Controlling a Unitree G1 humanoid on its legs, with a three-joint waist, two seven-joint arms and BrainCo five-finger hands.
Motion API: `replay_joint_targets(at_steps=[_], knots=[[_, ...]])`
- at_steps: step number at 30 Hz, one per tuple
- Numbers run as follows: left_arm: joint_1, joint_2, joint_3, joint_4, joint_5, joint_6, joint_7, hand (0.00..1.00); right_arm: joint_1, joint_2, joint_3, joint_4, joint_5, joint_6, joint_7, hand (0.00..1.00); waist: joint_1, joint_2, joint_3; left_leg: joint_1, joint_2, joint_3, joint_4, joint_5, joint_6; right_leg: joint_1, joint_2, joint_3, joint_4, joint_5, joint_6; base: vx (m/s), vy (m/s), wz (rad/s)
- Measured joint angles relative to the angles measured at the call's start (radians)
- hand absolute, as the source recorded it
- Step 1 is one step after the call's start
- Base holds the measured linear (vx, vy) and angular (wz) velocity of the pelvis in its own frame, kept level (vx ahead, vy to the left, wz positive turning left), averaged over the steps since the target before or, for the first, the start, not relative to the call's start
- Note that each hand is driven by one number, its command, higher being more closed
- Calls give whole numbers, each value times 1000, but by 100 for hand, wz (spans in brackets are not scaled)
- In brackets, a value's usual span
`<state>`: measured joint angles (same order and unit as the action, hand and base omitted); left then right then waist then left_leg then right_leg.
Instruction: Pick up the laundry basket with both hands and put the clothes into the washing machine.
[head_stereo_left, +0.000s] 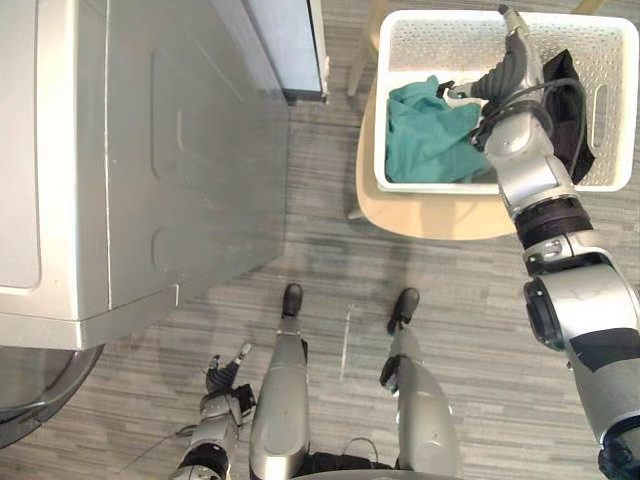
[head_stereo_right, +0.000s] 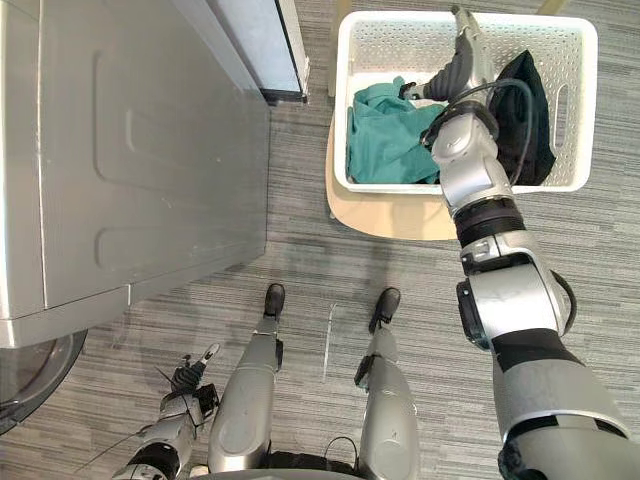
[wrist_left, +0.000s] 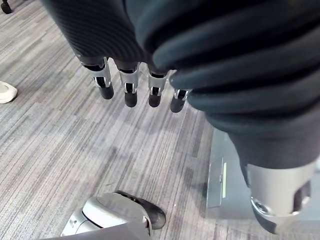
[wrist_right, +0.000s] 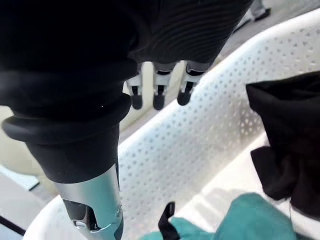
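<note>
A white perforated laundry basket (head_stereo_left: 420, 35) stands on a round beige stool (head_stereo_left: 430, 212) ahead of me. Inside it lie a teal garment (head_stereo_left: 425, 130) and a black garment (head_stereo_left: 572, 110). My right hand (head_stereo_left: 508, 62) reaches into the basket above the clothes, fingers (wrist_right: 157, 92) straight and holding nothing, near the far perforated wall (wrist_right: 200, 145). The teal cloth (wrist_right: 250, 220) and black cloth (wrist_right: 290, 145) lie below it. My left hand (head_stereo_left: 225, 378) hangs low by my side over the floor, its fingers (wrist_left: 130, 90) straight and relaxed. The grey washing machine (head_stereo_left: 120, 160) stands at the left.
A round dark washer door (head_stereo_left: 35, 390) shows at the lower left under the machine's front. A tall pale panel (head_stereo_left: 290, 45) stands between the machine and the stool. Grey striped carpet (head_stereo_left: 330, 260) covers the floor between them.
</note>
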<state>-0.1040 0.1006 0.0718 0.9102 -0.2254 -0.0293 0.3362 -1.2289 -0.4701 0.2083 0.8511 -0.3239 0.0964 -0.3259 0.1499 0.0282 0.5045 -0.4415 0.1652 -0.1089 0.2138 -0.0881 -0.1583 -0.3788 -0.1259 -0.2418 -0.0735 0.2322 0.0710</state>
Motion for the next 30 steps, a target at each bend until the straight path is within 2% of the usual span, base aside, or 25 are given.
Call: replay_joint_targets(at_steps=[7, 11, 19, 30], knots=[[-10, -1, -4, -12, 0, 1, 17, 0, 6, 45, 2, -1, 1, 0, 0, 0, 3, -2, 1, -34, -2, -16, 15, 0, 0, -18, 0, -7, 0, 0, 0, -9, 13, 5], [-19, 1, -3, -15, 0, 1, 36, 0, 22, 72, -3, -1, 1, 0, -3, 0, 3, -13, 7, -39, -2, -23, 18, 0, 0, -19, 1, -8, 0, 0, 0, -3, 9, 2], [-33, 1, 6, -19, 0, 2, 59, 0, 97, 94, -54, -63, 1, 2, -66, 0, 2, -25, 14, -62, -4, -33, 30, 0, 0, -29, 1, -10, 0, 1, 1, -5, 11, 3], [-33, 8, 11, -39, 0, 1, 80, 0, 124, 96, -76, -44, 1, 20, -83, 0, -1, -42, 22, -85, -4, -57, 37, 5, -8, -36, 3, -25, 0, 3, 4, -14, 14, 4]])
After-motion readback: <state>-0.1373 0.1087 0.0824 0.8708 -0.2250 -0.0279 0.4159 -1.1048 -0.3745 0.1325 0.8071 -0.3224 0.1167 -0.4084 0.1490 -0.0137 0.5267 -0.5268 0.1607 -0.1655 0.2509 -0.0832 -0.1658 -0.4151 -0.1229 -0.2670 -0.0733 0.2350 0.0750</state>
